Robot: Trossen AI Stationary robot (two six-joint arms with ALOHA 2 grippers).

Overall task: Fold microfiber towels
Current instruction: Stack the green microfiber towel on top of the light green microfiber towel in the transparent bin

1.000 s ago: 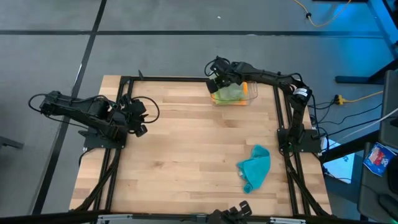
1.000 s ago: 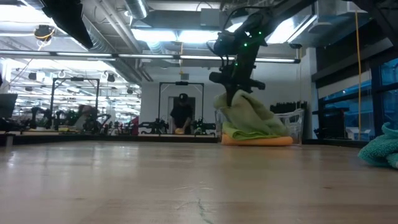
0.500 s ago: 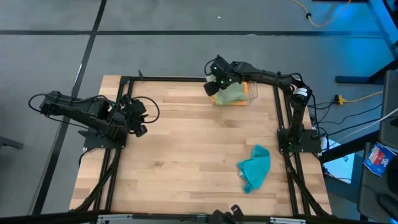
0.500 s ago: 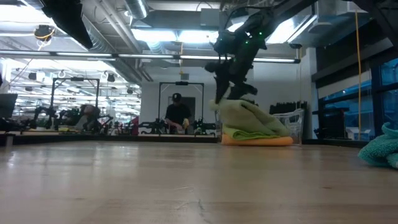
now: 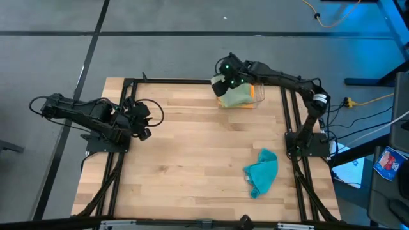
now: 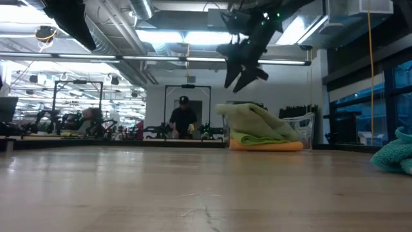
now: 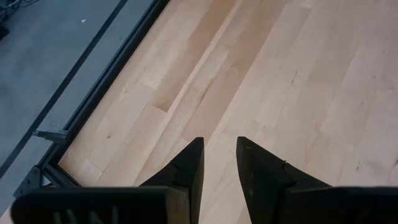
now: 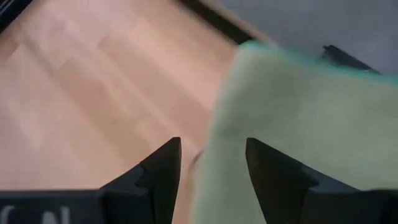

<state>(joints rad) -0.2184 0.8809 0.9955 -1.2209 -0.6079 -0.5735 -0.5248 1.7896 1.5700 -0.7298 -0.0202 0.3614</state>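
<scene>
A pile of towels lies at the table's far edge: a pale green one (image 6: 257,121) on top, a lime green one (image 6: 246,137) under it, and an orange one (image 6: 270,146) at the bottom. My right gripper (image 6: 241,72) hangs open just above the pile's left end, touching nothing. In the right wrist view its fingers (image 8: 211,162) stand apart over the pale green towel (image 8: 298,118). A teal towel (image 5: 262,172) lies crumpled near the table's right front. My left gripper (image 7: 219,155) waits open over bare wood at the table's left side (image 5: 142,121).
A clear plastic bin (image 5: 259,96) stands at the pile; its wall also shows behind the pile (image 6: 302,122). Black frame rails (image 5: 291,121) run along the table's sides. Bare wood (image 5: 192,153) fills the middle. A person (image 6: 183,119) stands far back in the room.
My right gripper has opened, let go of the pale green towel's raised peak, and risen clear above the pile, tipping as it went. The towel's peak has sunk onto the pile.
</scene>
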